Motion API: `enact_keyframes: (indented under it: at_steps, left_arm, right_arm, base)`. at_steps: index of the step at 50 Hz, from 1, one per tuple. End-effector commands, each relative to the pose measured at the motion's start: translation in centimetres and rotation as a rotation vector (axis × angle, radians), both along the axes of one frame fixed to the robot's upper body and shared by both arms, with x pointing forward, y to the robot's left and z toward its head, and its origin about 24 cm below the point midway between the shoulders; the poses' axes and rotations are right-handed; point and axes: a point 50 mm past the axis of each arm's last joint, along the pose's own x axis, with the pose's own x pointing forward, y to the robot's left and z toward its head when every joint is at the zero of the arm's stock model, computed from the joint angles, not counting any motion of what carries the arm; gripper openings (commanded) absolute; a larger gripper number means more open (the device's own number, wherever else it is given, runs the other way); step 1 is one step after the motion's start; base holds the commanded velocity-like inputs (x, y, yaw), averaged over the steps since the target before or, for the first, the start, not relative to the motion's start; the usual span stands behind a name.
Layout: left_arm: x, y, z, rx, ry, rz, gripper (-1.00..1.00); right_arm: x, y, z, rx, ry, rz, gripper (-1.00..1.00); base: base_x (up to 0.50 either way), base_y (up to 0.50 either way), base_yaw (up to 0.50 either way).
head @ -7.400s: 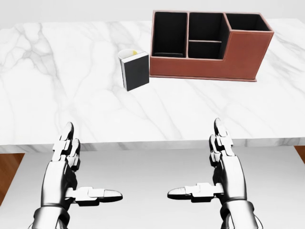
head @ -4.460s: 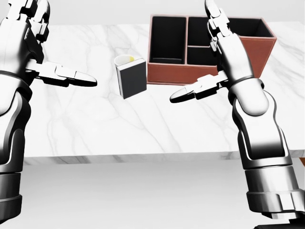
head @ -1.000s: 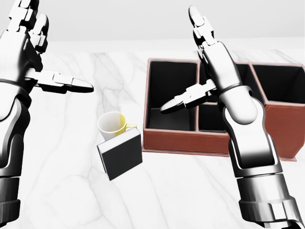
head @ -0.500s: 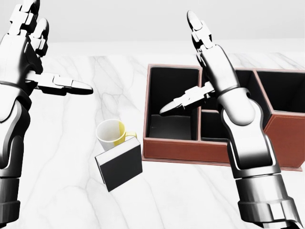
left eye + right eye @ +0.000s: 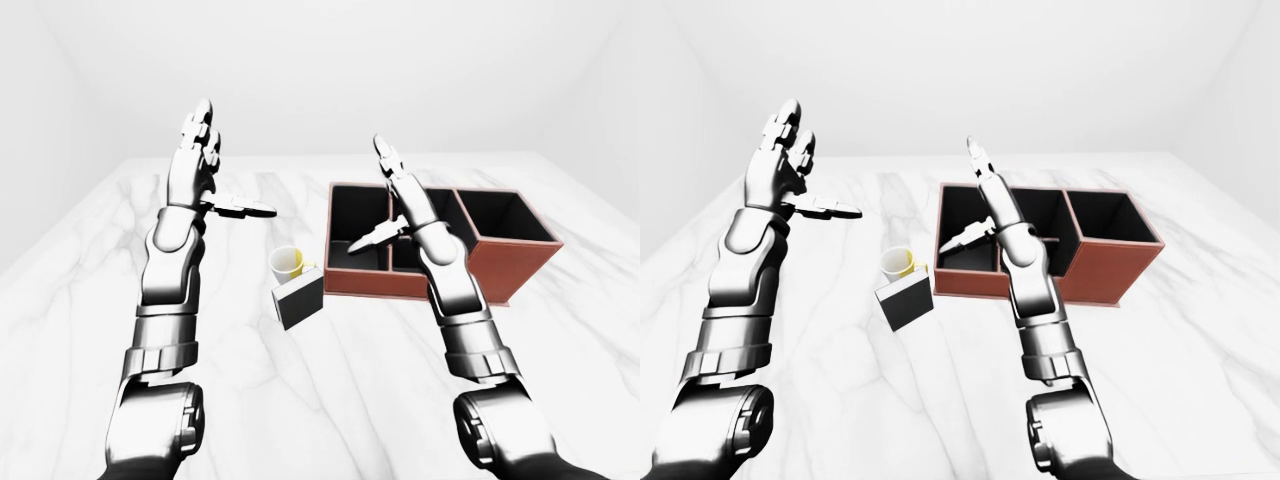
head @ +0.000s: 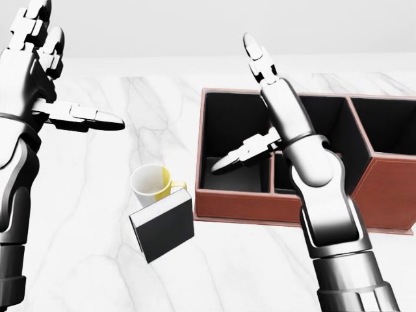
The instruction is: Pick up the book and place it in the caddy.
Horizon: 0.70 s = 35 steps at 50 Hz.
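Observation:
The book (image 6: 162,227), dark-covered with white page edges, stands tilted on the marble table (image 6: 78,273), leaning by a white and yellow mug (image 6: 151,182). The brown caddy (image 6: 260,212) with black compartments stands to the right of the book. My left hand (image 6: 68,71) is open, raised high at the upper left, well above and left of the book. My right hand (image 6: 233,104) is open, fingers up, thumb pointing left, in front of the caddy's left compartment. Neither hand touches the book.
The caddy has a large left compartment (image 6: 231,140), two small middle ones and a taller right one (image 5: 505,218). The mug touches the book's top edge. The marble table spreads wide to the left and below in the left-eye view (image 5: 90,300).

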Motion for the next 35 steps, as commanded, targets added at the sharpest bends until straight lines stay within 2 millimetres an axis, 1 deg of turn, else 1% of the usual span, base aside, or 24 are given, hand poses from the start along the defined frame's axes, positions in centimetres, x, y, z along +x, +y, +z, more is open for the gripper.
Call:
enact_keyframes:
  at_steps: [1,4,5,6,7,8,9,10,11,12,14,15,16,18,20,21,24,29,30,31,35]
  left_arm:
    - [-0.2,0.1,0.2,-0.001,-0.011,0.0,1.0]
    - [-0.2,0.1,0.2,-0.001,-0.011,0.0,1.0]
    - [-0.2,0.1,0.1,-0.001,-0.008,0.0,1.0]
    - [-0.2,0.1,0.1,-0.001,-0.008,0.001,1.0]
    - [-0.2,0.1,0.1,0.0,-0.01,0.001,1.0]
    - [-0.3,0.2,0.2,0.0,-0.013,0.001,1.0]
    - [-0.3,0.2,0.2,0.0,-0.017,0.001,1.0]
    - [-0.4,0.2,0.2,-0.002,-0.017,0.002,1.0]
    - [-0.4,0.2,0.1,-0.002,-0.016,0.002,1.0]
    - [-0.4,0.2,0.1,-0.003,-0.013,0.002,1.0]
    - [-0.4,0.3,-0.1,-0.006,-0.009,0.003,1.0]
    - [-0.4,0.3,-0.1,-0.006,-0.009,0.004,1.0]
    - [-0.4,0.4,-0.1,-0.007,-0.009,0.004,1.0]
    - [-0.4,0.4,-0.2,-0.01,-0.008,0.005,1.0]
    - [-0.5,0.5,-0.2,-0.012,-0.007,0.006,1.0]
    - [-0.5,0.5,-0.3,-0.012,-0.006,0.006,1.0]
    - [-0.6,0.5,-0.3,-0.015,-0.009,0.006,1.0]
    - [-0.8,0.7,-0.5,-0.02,-0.008,0.008,1.0]
    - [-0.8,0.7,-0.5,-0.021,-0.01,0.009,1.0]
    - [-0.9,0.7,-0.5,-0.021,-0.01,0.009,1.0]
    - [-0.9,0.7,-0.5,-0.023,-0.009,0.008,1.0]
  right_arm:
    - [-0.5,0.9,-2.1,-0.128,0.0,-0.091,1.0]
    - [-0.4,1.2,-2.4,-0.122,0.003,-0.115,1.0]
    - [-0.1,1.2,-2.3,-0.168,-0.016,-0.155,1.0]
    - [0.2,1.2,-1.4,-0.192,-0.046,-0.16,1.0]
    - [0.3,1.3,-1.3,-0.216,-0.049,-0.155,1.0]
    - [0.3,1.5,-1.4,-0.222,-0.042,-0.15,1.0]
    - [0.4,1.9,-2.4,-0.242,-0.065,-0.133,1.0]
    - [0.5,2.2,-1.4,-0.274,-0.122,-0.127,1.0]
    - [0.4,2.6,-1.2,-0.302,-0.151,-0.105,1.0]
    - [0.4,2.9,-1.3,-0.32,-0.16,-0.074,1.0]
    - [0.8,2.5,-3.2,-0.373,-0.136,-0.152,1.0]
    - [1.0,2.6,-2.6,-0.39,-0.164,-0.162,1.0]
    - [1.1,2.5,-3.5,-0.432,-0.157,-0.189,1.0]
    - [1.3,2.6,-3.8,-0.468,-0.169,-0.217,1.0]
    - [1.1,3.3,-3.0,-0.494,-0.2,-0.19,1.0]
    - [1.1,3.4,-4.1,-0.521,-0.183,-0.201,1.0]
    - [1.0,3.9,-4.9,-0.579,-0.192,-0.204,1.0]
    - [0.7,4.8,-5.8,-0.627,-0.191,-0.187,1.0]
    - [0.5,5.1,-5.4,-0.625,-0.199,-0.171,1.0]
    - [0.3,5.2,-5.5,-0.63,-0.2,-0.166,1.0]
    - [0.1,5.7,-6.4,-0.684,-0.213,-0.167,1.0]
  base:
    - [0.0,0.0,0.0]
    - [0.0,0.0,0.0]
    - [0.0,0.0,0.0]
    - [0.0,0.0,0.0]
    - [0.0,0.0,0.0]
    - [0.0,0.0,0.0]
    - [0.0,0.0,0.0]
    - [0.0,0.0,0.0]
    - [0.0,0.0,0.0]
    - [0.0,0.0,0.0]
    - [0.0,0.0,0.0]
    - [0.0,0.0,0.0]
    - [0.0,0.0,0.0]
    - [0.0,0.0,0.0]
    - [0.0,0.0,0.0]
    - [0.0,0.0,0.0]
    - [0.0,0.0,0.0]
    - [0.0,0.0,0.0]
    - [0.0,0.0,0.0]
    - [0.0,0.0,0.0]
    - [0.0,0.0,0.0]
